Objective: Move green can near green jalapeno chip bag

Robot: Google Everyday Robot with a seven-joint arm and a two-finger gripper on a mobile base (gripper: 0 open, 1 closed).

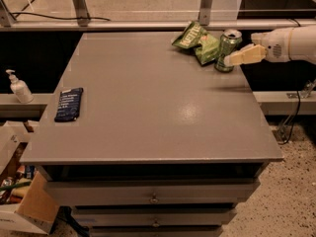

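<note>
The green can point(228, 43) stands upright near the table's far right edge. It has a silver top and pale marks on its side. The crumpled green jalapeno chip bag point(196, 41), with white KETTLE lettering, lies just left of the can, touching it or nearly so. My gripper point(233, 59) reaches in from the right on a white arm point(291, 43). It sits at the can's lower right side, partly in front of it.
A flat dark-blue packet point(68, 103) lies near the left edge of the grey table point(148, 112). A white pump bottle point(19, 87) stands on a ledge to the left. Drawers are below the tabletop, and boxes are on the floor at lower left.
</note>
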